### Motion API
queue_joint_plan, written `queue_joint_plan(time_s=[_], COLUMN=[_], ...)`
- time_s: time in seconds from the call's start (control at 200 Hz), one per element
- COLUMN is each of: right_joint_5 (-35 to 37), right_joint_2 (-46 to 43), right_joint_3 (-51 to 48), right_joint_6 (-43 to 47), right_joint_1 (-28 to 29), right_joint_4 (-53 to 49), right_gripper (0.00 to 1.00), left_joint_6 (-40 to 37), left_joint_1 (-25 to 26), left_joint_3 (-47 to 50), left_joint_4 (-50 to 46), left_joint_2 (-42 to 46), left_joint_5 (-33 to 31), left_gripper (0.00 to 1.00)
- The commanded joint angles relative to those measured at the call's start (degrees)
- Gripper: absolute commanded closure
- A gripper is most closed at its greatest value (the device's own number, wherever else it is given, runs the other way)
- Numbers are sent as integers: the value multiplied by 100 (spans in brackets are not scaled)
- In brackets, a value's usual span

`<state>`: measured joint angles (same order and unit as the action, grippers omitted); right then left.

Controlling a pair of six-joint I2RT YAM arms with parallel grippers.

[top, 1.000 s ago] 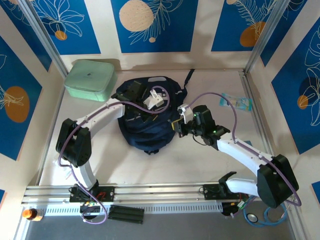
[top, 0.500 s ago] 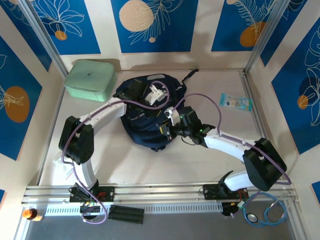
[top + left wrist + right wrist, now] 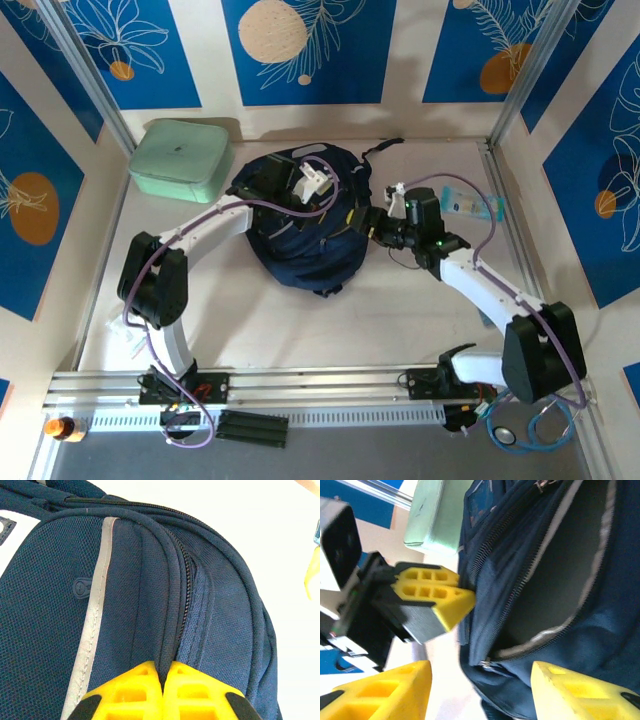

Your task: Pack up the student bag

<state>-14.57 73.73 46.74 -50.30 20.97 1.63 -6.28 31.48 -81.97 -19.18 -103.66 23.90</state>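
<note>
The student bag (image 3: pixel 300 245), navy with a grey stripe, lies mid-table with its main zipper open. In the right wrist view the student bag (image 3: pixel 555 630) shows a dark grey inside. My left gripper (image 3: pixel 310 196) reaches over the bag's top. In the left wrist view the left gripper (image 3: pixel 164 672) is shut on a navy piped rim of the student bag (image 3: pixel 125 580) beside the zipper. My right gripper (image 3: pixel 358 220) is at the bag's right side. Seen from its own wrist, the right gripper (image 3: pixel 480 695) is open, its yellow fingers either side of the zipper's end without touching it. The left gripper's fingers (image 3: pixel 442 597) pinch the opening's edge.
A mint-green rectangular case (image 3: pixel 180 158) stands at the back left, close to the bag. A blue-and-white packet (image 3: pixel 470 204) lies on the table to the right, just past the right arm's wrist. Metal frame posts and walls close the table's left, right and back sides.
My right gripper has opened and moved from the bag's near edge up to its right side. The bag has shifted slightly back. My left gripper keeps its pinch on the rim.
</note>
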Motion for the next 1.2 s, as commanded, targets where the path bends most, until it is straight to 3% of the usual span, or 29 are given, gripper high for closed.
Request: queue_joint_plan(time_s=[0.0,0.27,0.31,0.44,0.555,0.625,0.76,0.92,1.195], right_joint_5=[-572,-324,-331,-559,-594,-640,-755,-876,-915], right_joint_2=[464,1272,1367,1604,1617,1643,1727,1765,1818], right_joint_3=[395,1137,1199,1290,1274,1338,1473,1625,1792], right_joint_6=[-1144,-1113,-1113,-1120,-1151,-1123,-1155,-1218,-1253], right_joint_1=[12,179,179,188,214,245,293,329,367], right_joint_4=[-212,-536,-500,-159,92,141,175,164,66], right_gripper=[45,48,52,82,91,92,93,93,93], left_joint_6=[23,37,55,492,1245,2533,3917,4481,5220], left_joint_1=[-64,-55,-55,-55,-51,-3,175,644,1279], left_joint_3=[-12,100,148,779,1459,1786,2610,2925,2926], left_joint_4=[529,536,546,1015,1030,763,973,1014,1525], left_joint_2=[337,370,412,1059,1772,2154,2773,2803,1941], left_joint_5=[208,180,59,-836,-1935,-2917,-2740,-2638,-2783], left_gripper=[100,100,93,59,44,44,39,40,44])
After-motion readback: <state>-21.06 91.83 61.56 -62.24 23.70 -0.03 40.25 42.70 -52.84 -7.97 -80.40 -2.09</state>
